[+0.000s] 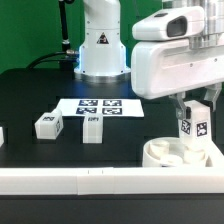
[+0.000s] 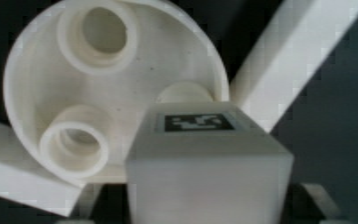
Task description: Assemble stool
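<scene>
**Operator:** What did you log nearest the camera?

**Inspector:** Your long white rail (image 1: 60, 181) lay along the front of the black table (image 1: 30, 100). Just behind it, at the exterior view's right, sat the seat disc (image 1: 165, 153), its sockets (image 2: 105, 30) facing up.

**Operator:** And the arm?

**Inspector:** Your gripper (image 1: 194, 112) was clamped on one leg (image 1: 194, 128), upright, tag outward, above the disc. I could not tell whether the leg touched the disc. Farther back, a loose leg (image 1: 47, 124) and a second loose leg (image 1: 92, 127) stood apart on the table, with the marker board (image 1: 100, 105) beyond them.
</scene>
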